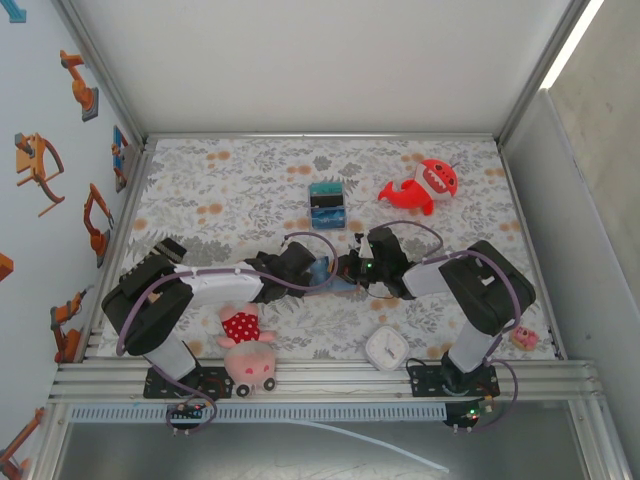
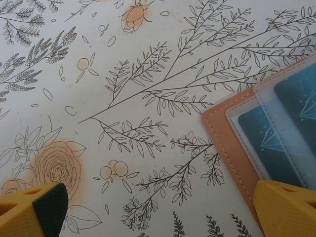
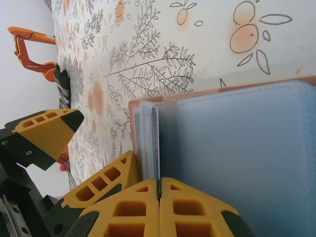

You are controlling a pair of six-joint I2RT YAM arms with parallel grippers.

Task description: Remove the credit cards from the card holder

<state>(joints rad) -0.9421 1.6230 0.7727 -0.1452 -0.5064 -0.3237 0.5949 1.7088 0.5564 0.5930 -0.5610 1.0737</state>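
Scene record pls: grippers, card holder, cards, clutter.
left gripper: open wide, one finger at the leather edge of the card holder
right gripper: shut at the edge of the clear sleeves; sleeve or card, cannot tell
card holder: lying open on the tablecloth, between the two arms
credit cards: dark teal, inside the sleeves, not yet out
clutter: striped box, red shark toy, pig plush, white clock

Floral-patterned table with card holder, striped box, red shark toy, white clock, pig plush.
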